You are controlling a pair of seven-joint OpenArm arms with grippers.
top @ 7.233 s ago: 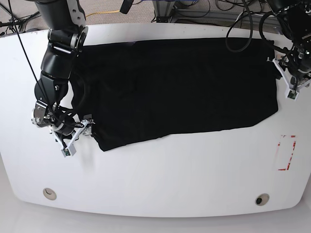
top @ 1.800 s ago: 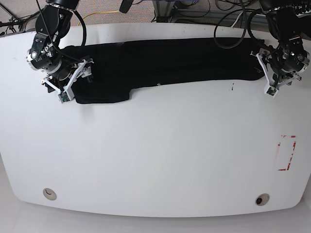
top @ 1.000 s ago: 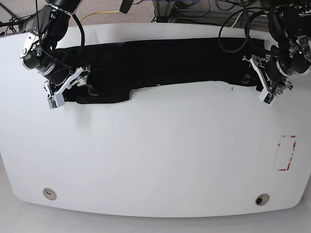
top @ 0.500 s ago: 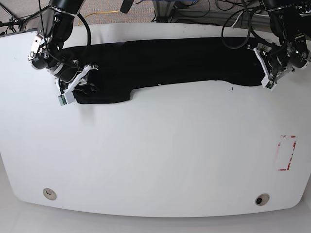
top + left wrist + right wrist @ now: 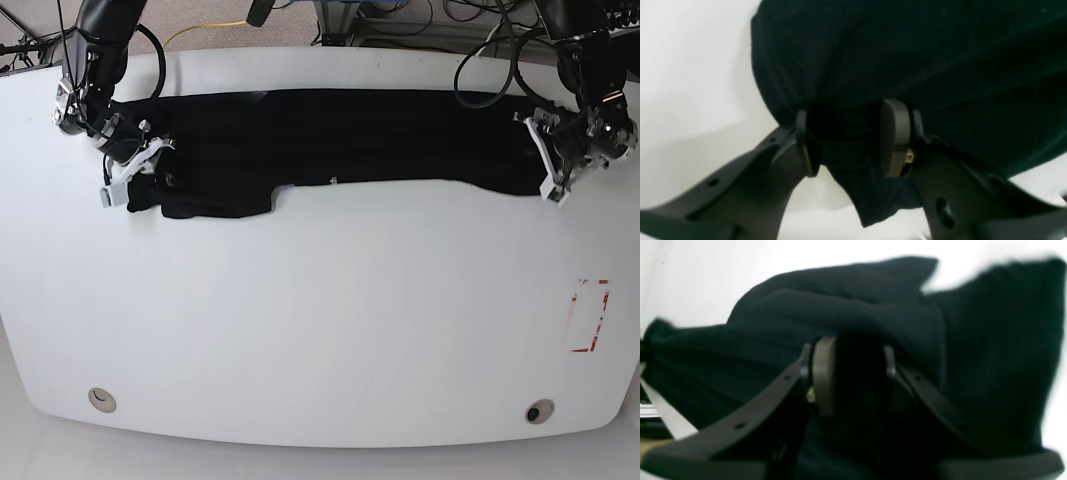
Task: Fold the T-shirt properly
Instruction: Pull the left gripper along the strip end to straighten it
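The black T-shirt (image 5: pixel 340 135) lies as a long, narrow folded band across the far side of the white table (image 5: pixel 320 330). A sleeve flap sticks out toward me at its left end. My right gripper (image 5: pixel 128 178) is at the band's left end and is shut on a bunch of the cloth (image 5: pixel 873 313), with dark cloth filling the space between its pads (image 5: pixel 822 373). My left gripper (image 5: pixel 553 172) is at the band's right end and is shut on the cloth edge (image 5: pixel 907 50). The printed patch is hidden.
A red rectangular mark (image 5: pixel 588 315) sits on the table near the right edge. Two round holes (image 5: pixel 100 398) (image 5: pixel 540 411) are near the front edge. Cables and frame parts (image 5: pixel 400 15) lie behind the table's far edge.
Both grippers have moved a little outward and stayed on the shirt's ends. The band looks pulled straighter, and its right end has shifted slightly toward me.
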